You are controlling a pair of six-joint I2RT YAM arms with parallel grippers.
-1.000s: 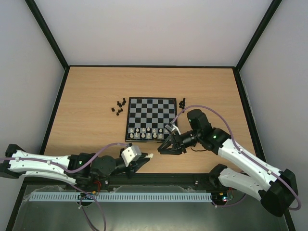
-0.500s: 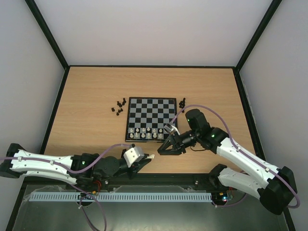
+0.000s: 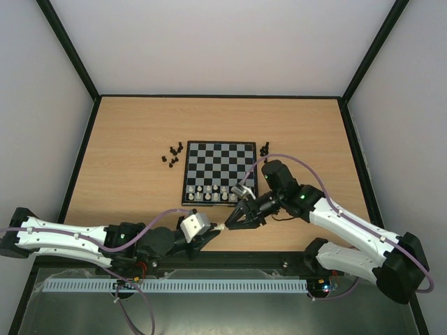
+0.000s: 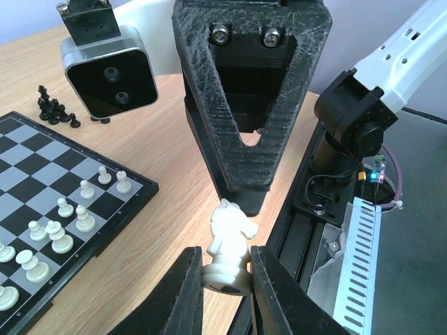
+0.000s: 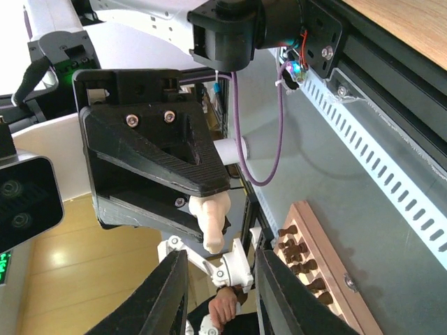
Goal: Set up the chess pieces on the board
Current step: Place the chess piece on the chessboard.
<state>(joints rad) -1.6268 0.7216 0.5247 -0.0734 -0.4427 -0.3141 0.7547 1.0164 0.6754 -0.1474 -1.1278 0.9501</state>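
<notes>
Left wrist view showed the left gripper (image 4: 227, 264) closed on a white knight (image 4: 228, 241). Its two fingers (image 4: 183, 296) pinched the piece's base, and the horse head stuck out beyond the fingertips. The right gripper (image 4: 246, 201) faced it tip to tip, its black finger ends just beside the knight's head. Whether they touched the head could not be told.

In the right wrist view, the right gripper's fingers (image 5: 167, 296) stood partly apart with nothing between them. The knight, clamped in the other arm's jaws, showed beyond the gap.

From the top external camera, the two grippers met above the wooden table (image 3: 126, 139), just in front of the near edge of the chessboard (image 3: 218, 160) and off the board itself. The knight sat at that meeting point, held clear of the wood.

White pieces (image 3: 208, 192) stood in the two nearest rows of the board, filling them but for one gap near the right end. Black pieces (image 3: 172, 154) lay in a small cluster on the table beside the board's far left corner. A second small group (image 3: 265, 149) stood just off its far right corner.
</notes>
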